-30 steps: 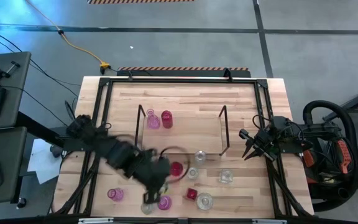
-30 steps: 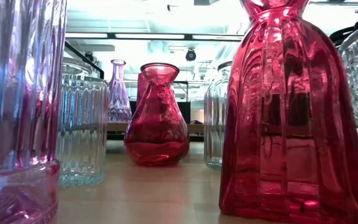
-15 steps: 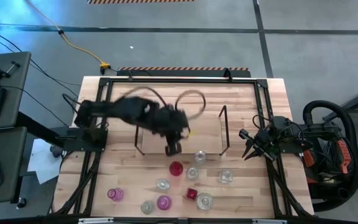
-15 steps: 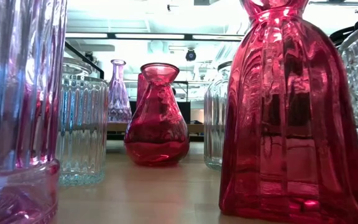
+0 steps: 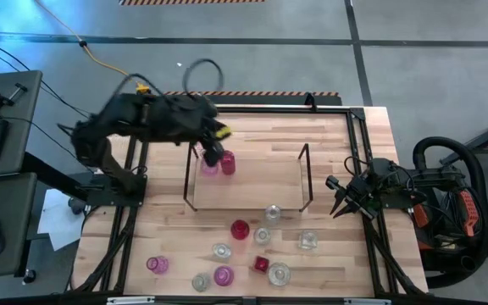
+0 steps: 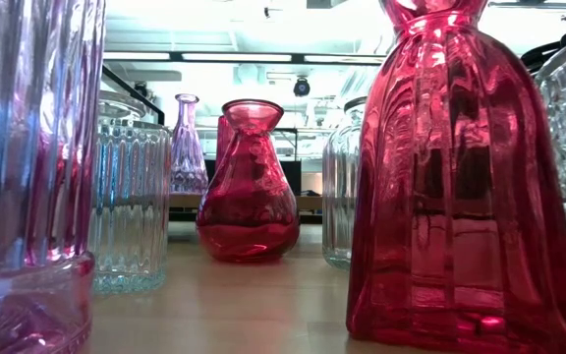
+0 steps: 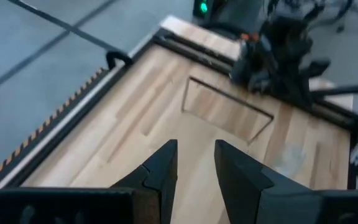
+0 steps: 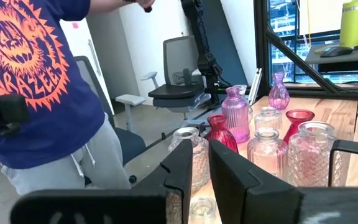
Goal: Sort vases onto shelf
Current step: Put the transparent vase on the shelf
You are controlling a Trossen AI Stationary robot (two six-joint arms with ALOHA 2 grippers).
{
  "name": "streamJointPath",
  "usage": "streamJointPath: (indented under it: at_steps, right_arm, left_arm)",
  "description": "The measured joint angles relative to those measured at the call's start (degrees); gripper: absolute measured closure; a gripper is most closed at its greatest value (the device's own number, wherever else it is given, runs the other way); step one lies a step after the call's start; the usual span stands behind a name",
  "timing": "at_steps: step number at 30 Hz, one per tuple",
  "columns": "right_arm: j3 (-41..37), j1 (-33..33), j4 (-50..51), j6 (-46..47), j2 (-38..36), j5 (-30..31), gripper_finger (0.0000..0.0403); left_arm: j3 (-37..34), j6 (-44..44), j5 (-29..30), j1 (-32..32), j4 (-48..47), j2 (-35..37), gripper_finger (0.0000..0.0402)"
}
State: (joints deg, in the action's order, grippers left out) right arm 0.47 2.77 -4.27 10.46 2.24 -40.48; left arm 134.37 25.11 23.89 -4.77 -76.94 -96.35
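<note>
Two pink vases (image 5: 217, 163) stand on the shelf (image 5: 252, 182) near its left wire frame, while the other vases (image 5: 242, 252) are scattered on the worktop (image 5: 252, 127) toward its near edge. The left tool (image 5: 213, 153) hovers just over the shelved pair, fingers slightly apart and empty. The right tool (image 5: 335, 202) waits by the worktop's right edge, fingers slightly apart, holding nothing.

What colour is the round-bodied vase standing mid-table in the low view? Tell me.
Deep red glass vase, with a flared mouth. It shows best in the low view.
</note>
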Motion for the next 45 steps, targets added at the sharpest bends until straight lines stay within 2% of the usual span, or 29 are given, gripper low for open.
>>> streamJointPath:
  at_steps: [6, 10, 12, 14, 17, 19, 23, 27, 30, 35, 38, 43, 45]
  right_arm:
    - [0.0, 0.0, -0.2, -1.4, 0.0, 0.1, 0.0355]
    - [0.0, 0.0, -4.8, 1.1, 0.0, 1.6, 0.0355]
    - [0.0, -0.1, -9.3, 4.1, 0.0, 7.5, 0.0355]
    - [0.0, -0.1, -12.9, 7.7, 0.0, 17.8, 0.0355]
    - [0.0, -0.2, -19.0, 12.7, 0.0, 32.2, 0.0355]
    - [0.8, -0.2, -21.2, 12.8, 0.1, 35.7, 0.0355]
    - [6.9, -0.1, -21.4, 11.0, 1.7, 35.7, 0.0355]
    - [17.0, -0.1, -17.2, 6.1, 8.0, 35.8, 0.0355]
    - [27.4, -0.1, -11.5, 2.4, 16.0, 35.8, 0.0355]
    - [45.1, -0.1, -4.7, 0.0, 34.2, 35.0, 0.0355]
    - [55.7, -0.1, -3.9, 0.0, 45.1, 30.0, 0.0355]
    - [72.2, 0.5, 0.2, 1.7, 60.7, 15.3, 0.0355]
    - [77.7, 1.0, 0.3, 1.0, 65.5, 9.3, 0.0355]
  left_arm:
    - [0.0, 0.2, 0.6, -0.4, -0.4, 4.3, 0.0304]
    - [0.0, 1.9, 0.6, -1.6, -5.9, 6.2, 0.0304]
    - [0.0, 3.4, 0.7, -2.2, -10.7, 6.4, 0.0304]
    - [-0.2, 4.6, 1.2, -2.8, -13.6, 6.4, 0.0304]
    - [-2.6, 1.1, 1.9, -3.7, -12.4, 7.6, 0.0304]
    - [-4.4, 0.2, 2.0, -4.0, -12.4, 8.6, 0.0304]
    - [-11.4, 0.3, 1.7, -3.9, -12.1, 12.8, 0.0304]
    - [-20.0, 2.7, 1.8, -3.9, -11.7, 18.9, 0.0304]
    - [-27.3, 4.8, 1.8, -3.9, -8.1, 23.4, 0.0304]
    - [-39.8, 6.3, 0.6, -4.0, -0.1, 30.8, 0.0304]
    - [-47.9, 7.9, -0.7, -4.0, 3.6, 34.7, 0.0304]
    - [-61.2, 11.8, -5.4, -5.1, 12.7, 40.8, 0.0304]
    - [-65.9, 13.3, -5.7, -6.3, 16.6, 42.5, 0.0304]
